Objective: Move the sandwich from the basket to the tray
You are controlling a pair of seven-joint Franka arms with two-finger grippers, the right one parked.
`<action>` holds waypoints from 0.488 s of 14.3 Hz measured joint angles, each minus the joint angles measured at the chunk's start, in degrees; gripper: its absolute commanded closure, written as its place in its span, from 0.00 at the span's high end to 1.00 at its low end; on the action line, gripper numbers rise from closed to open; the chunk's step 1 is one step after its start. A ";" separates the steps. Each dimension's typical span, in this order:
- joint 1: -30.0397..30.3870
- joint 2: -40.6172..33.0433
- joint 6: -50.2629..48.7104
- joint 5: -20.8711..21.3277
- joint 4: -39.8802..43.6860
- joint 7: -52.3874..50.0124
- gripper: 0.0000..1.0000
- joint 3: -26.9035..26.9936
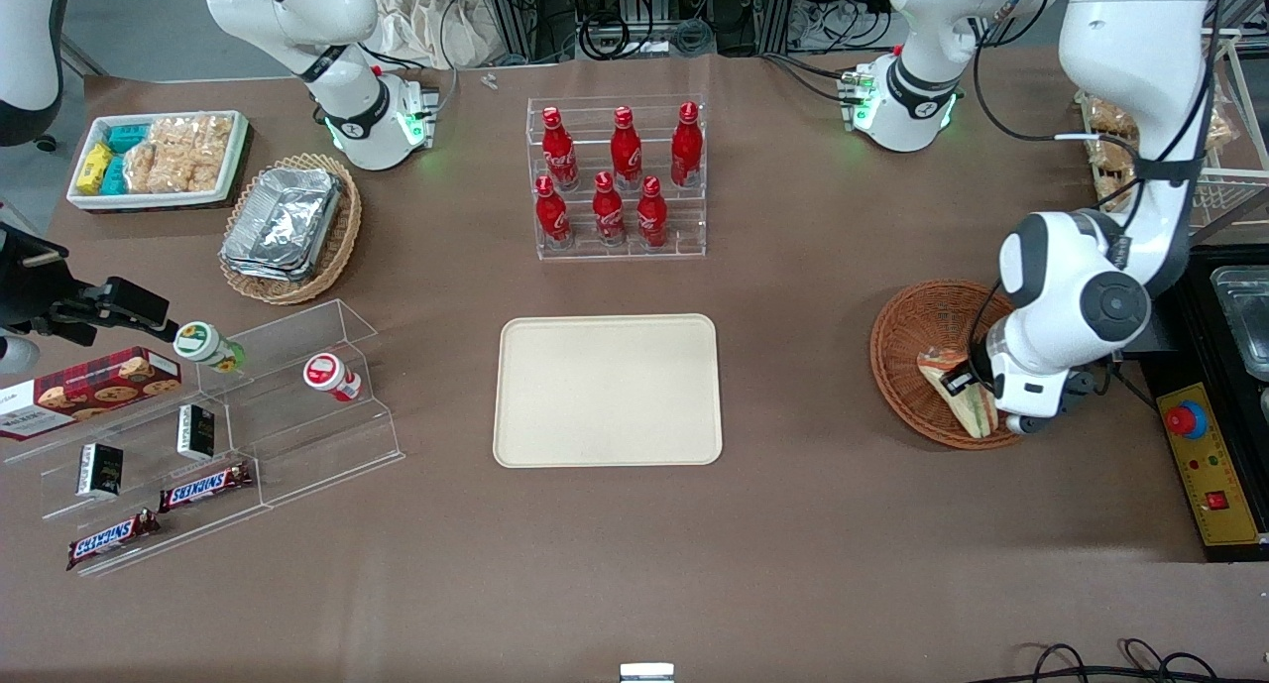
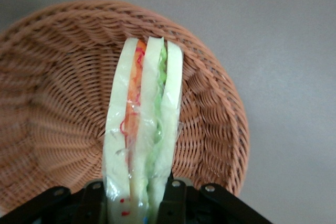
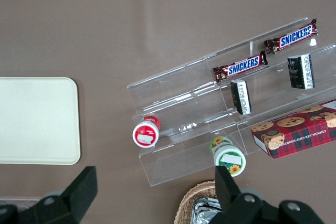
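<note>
Sitting out in the middle of the table, the tray [image 1: 608, 390] had nothing on it, with the rack of red bottles [image 1: 617, 179] farther from the camera. Over toward the working arm's end, the basket [image 1: 917, 338] held the sandwich [image 1: 957, 391], and the gripper [image 2: 135, 195] was down in it, fingers [image 2: 171, 199] clamped on the wedge's bread sides.

Gripper [image 2: 137, 203] mostly cut off in wrist view, buried under arm in front view. Sandwich [image 2: 143, 129] base cropped. Basket [image 1: 917, 341] partly hidden by arm.
</note>
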 measured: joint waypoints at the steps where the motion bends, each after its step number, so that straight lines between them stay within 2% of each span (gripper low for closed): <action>1: 0.00 -0.26 -5.90 0.02 4.11 -0.17 0.00 0.00; 7: -0.08 -1.94 -32.12 -0.83 27.12 -0.99 0.00 -1.32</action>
